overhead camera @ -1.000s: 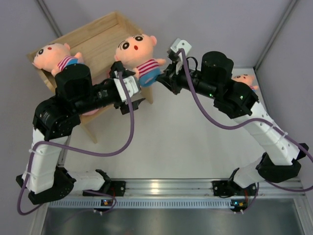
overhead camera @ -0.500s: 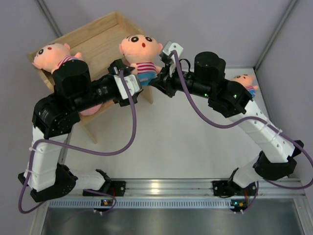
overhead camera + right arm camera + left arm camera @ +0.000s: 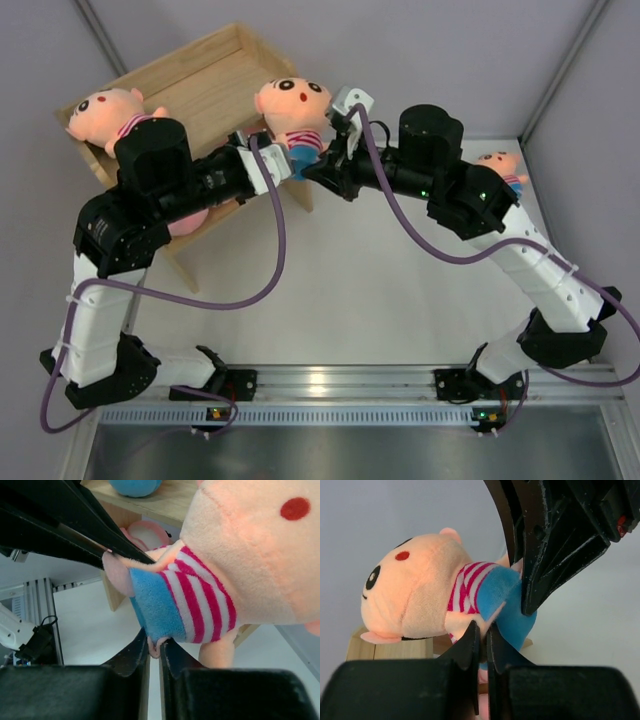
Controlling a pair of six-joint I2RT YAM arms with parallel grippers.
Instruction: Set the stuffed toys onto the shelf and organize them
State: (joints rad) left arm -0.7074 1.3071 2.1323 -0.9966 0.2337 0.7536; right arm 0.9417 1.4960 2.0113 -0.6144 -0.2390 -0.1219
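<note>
Clamping the same doll (image 3: 292,112) at the shelf (image 3: 200,85) corner, left gripper (image 3: 481,630) and right gripper (image 3: 155,647), above white table (image 3: 350,290), grey walls (image 3: 450,50).

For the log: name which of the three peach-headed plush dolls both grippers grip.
The middle peach-headed doll, pinched by left gripper and right gripper; the far-left doll lies on the wooden shelf, the far-right doll sits untouched.

The overhead camera looks down on the white table (image 3: 350,300), while each wrist camera sights closely along the left black fingers (image 3: 470,642) or right black fingers (image 3: 132,656), sharing one peach-headed, stripe-shirted plush doll (image 3: 292,112) (image 3: 435,595) (image 3: 225,575) from opposite sides.
</note>
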